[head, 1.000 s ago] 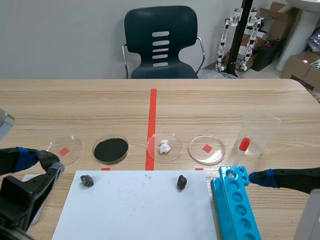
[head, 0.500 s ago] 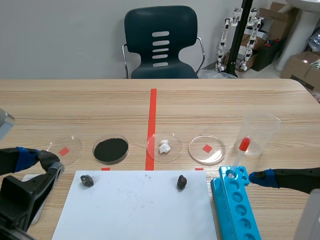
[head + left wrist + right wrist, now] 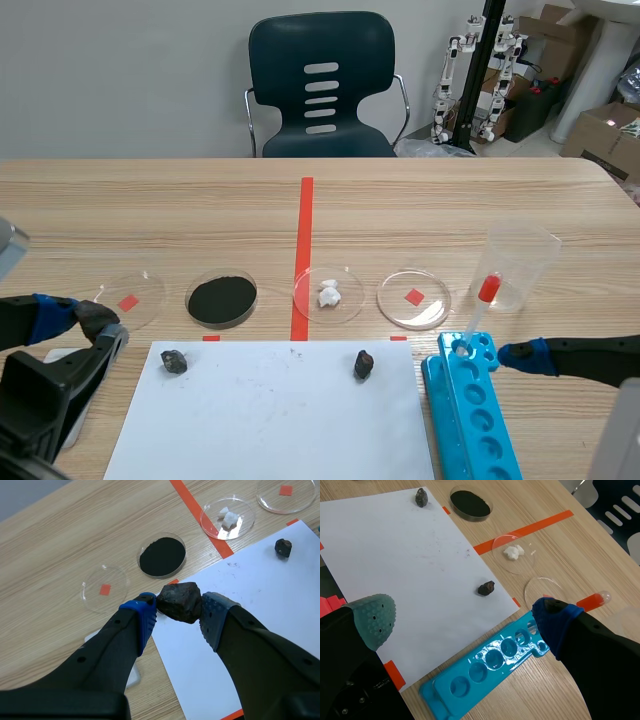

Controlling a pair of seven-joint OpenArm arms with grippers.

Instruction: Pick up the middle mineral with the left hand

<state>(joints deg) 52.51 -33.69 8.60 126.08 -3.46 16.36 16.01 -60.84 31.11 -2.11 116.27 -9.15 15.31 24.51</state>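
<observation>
Left gripper (image 3: pixel 178 611) clamps dark mineral (image 3: pixel 180 600), lower left in scene view. Right gripper (image 3: pixel 463 621) spread wide, holding nothing, over rack (image 3: pixel 490 672).

Your black left arm (image 3: pixel 40 390) sat low on its own side, the left gripper (image 3: pixel 178 614) clamped on a dark lumpy mineral chunk (image 3: pixel 180 601). Your black right arm (image 3: pixel 590 358) lay low too, the right gripper (image 3: pixel 465 622) with its fingers spread wide.

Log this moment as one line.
left jaws: shut on dark mineral | right jaws: open, by blue rack | two minerals on paper
</observation>
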